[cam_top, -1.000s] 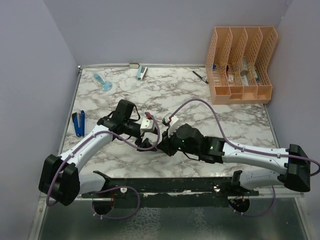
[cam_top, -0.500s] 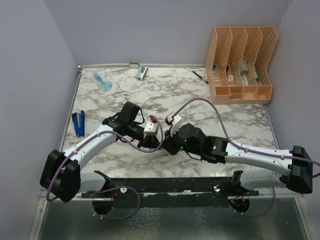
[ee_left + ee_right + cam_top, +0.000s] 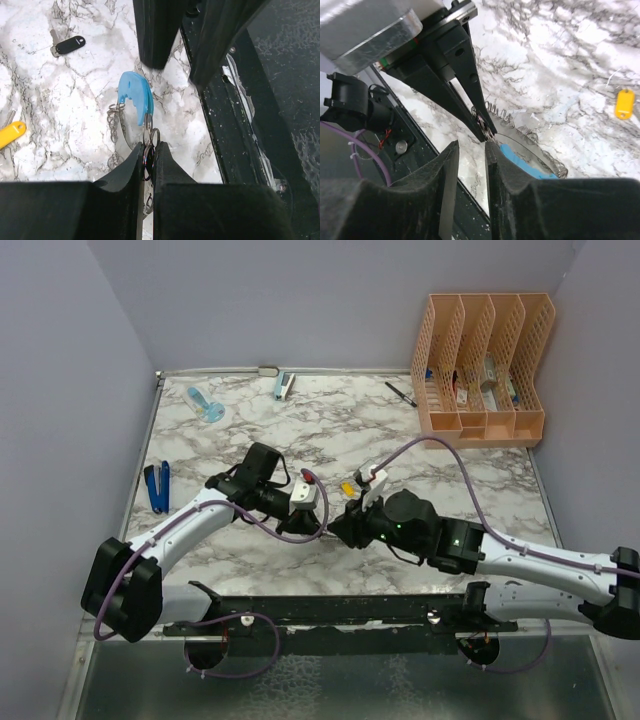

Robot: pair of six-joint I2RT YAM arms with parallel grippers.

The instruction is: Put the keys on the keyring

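1. Right hand (image 3: 471, 147) has drawn back rightward, uncovering the yellow key (image 3: 348, 488); its fingers are slightly parted and grip nothing.
2. Left hand (image 3: 149, 150) pinches the keyring (image 3: 136, 97), near-centre above the surface (image 3: 75, 90).
3. Farther off, the yellow key and black key (image 3: 70, 45) lie loose.

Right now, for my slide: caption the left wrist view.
Left claw pinches the keyring; black key and yellow key lie loose.

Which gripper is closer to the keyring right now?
Left. The left gripper is shut on the keyring, pinching its wire loops between its fingertips. The right gripper is open, with its fingertips just short of the ring's blue section and apparently not touching it.
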